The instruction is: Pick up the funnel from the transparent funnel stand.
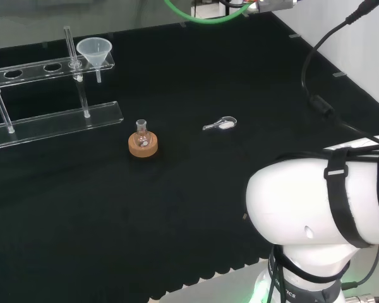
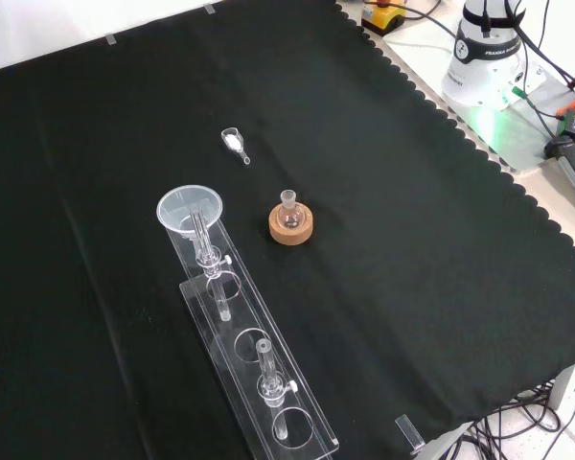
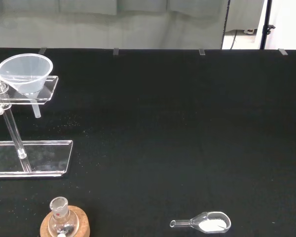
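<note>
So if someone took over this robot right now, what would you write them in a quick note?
Hand: none of it in sight, so its state can't be told.
Funnel: sitting in the end hole of the transparent funnel stand, spout hanging down through it.
Also on the cloth: a small flask on a cork ring, and a clear scoop holding white powder.
Done: nothing yet.
Left: reach the funnel, grasp it, lift it out of the stand.
</note>
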Robot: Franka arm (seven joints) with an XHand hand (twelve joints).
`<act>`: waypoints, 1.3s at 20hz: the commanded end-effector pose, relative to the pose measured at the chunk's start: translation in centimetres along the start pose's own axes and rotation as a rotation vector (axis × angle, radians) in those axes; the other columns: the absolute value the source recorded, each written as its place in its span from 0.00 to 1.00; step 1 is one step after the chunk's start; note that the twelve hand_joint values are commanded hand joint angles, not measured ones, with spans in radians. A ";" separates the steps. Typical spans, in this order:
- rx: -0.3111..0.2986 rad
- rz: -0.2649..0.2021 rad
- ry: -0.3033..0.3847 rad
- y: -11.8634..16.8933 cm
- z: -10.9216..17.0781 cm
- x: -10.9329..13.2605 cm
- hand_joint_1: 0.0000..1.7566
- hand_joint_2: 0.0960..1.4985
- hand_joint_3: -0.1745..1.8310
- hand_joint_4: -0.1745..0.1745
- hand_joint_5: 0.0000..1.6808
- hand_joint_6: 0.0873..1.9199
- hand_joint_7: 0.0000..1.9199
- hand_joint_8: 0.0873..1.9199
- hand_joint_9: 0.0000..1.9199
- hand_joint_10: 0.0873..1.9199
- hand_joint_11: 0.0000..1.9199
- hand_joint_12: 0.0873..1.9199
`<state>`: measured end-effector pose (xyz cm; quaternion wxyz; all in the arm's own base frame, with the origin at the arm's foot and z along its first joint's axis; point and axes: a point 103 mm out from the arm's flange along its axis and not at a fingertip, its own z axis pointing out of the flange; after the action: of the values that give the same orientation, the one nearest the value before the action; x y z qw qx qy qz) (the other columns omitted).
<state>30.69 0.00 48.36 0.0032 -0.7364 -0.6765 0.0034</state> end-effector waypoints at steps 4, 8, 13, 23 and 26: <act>-0.040 0.061 0.113 -0.5 0.3 -4.9 0.17 0.52 0.22 0.43 0.10 0.00 0.04 0.00 0.18 0.00 0.02 0.74; -0.079 0.047 0.146 0.1 1.1 -5.8 0.16 0.53 0.21 0.44 0.08 0.00 0.02 0.00 0.17 0.00 0.00 0.75; -0.105 0.010 0.163 2.6 3.0 -3.4 0.16 0.53 0.21 0.44 0.08 0.00 0.02 0.00 0.17 0.00 0.00 0.75; -0.048 -0.214 0.105 10.7 7.6 9.4 0.16 0.53 0.20 0.45 0.08 0.00 0.02 0.00 0.15 0.00 0.00 0.75; -0.055 -0.253 0.149 13.3 8.3 11.5 0.16 0.53 0.20 0.45 0.08 0.00 0.02 0.00 0.15 0.00 0.00 0.74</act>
<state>37.40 0.83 42.97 0.0280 -0.7056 -0.7053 -0.0624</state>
